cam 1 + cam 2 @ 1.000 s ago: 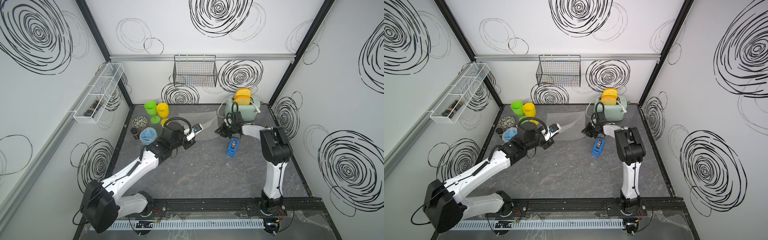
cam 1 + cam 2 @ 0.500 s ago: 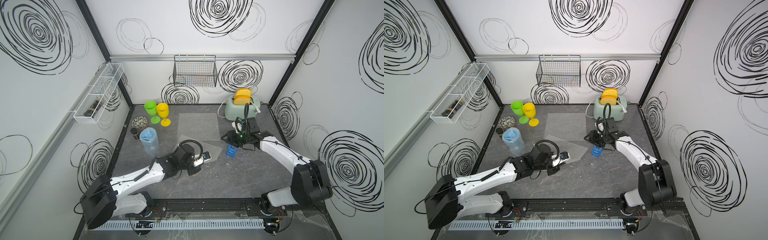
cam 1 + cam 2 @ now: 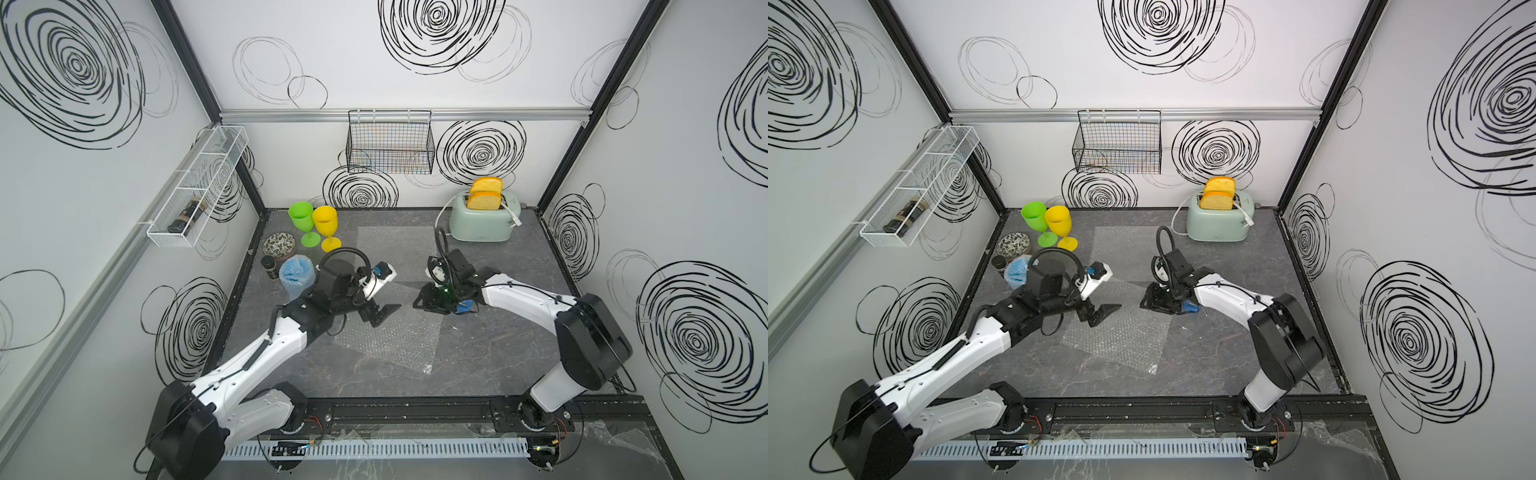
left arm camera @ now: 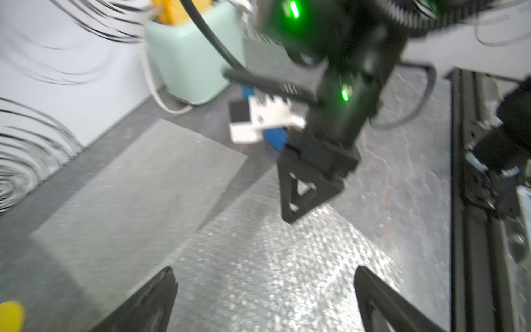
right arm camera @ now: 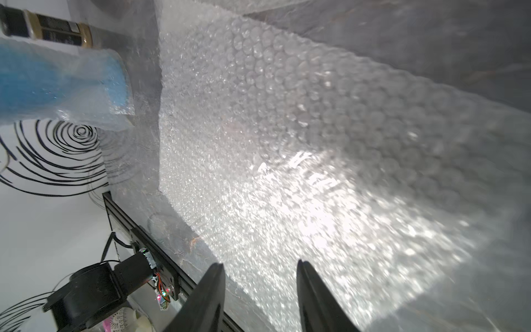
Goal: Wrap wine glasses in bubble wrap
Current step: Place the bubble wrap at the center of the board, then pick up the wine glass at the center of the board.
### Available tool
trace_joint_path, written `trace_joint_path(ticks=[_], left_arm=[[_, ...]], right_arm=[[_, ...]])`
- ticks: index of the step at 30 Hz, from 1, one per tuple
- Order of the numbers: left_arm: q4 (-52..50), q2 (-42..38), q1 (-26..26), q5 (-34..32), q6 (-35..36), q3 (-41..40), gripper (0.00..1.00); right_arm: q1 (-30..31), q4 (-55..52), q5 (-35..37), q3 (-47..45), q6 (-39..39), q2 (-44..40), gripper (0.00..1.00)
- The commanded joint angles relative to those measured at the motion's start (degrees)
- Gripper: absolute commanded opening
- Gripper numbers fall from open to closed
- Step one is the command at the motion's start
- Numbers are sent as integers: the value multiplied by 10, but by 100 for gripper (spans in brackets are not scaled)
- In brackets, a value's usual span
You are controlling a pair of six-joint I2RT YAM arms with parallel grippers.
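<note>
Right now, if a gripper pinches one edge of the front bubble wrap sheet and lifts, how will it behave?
Probably floppy: the front bubble wrap sheet is thin film lying flat, so it should drape. Likely light, mostly bubbles, so a push may slide it whole.

A lab test cell: swirl-printed wall panels (image 3: 353, 54), black frame posts (image 3: 189, 62), mock-kitchen toaster (image 3: 482, 226).

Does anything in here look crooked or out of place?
The near sheet of bubble wrap lies skewed to the table edges, while the far sheet lies square. Nothing looks spilled or toppled.
</note>
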Motion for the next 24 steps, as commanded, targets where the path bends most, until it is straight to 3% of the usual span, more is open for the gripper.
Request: trace_joint_path(ticks=[1, 3, 8, 17, 24], left_arm=[[32, -8, 86, 2, -44, 32, 98], [31, 2, 119, -31, -42, 57, 97], [-19, 63, 142, -128, 10, 127, 97], [-71, 206, 172, -162, 51, 287, 97], [-123, 318, 173, -204, 113, 393, 98]], right_arm=[[44, -3, 18, 50, -21, 57, 46], [69, -18, 20, 77, -41, 96, 46], [113, -61, 29, 96, -97, 126, 45], [126, -70, 14, -29, -192, 76, 44], [98, -118, 14, -33, -254, 29, 44]])
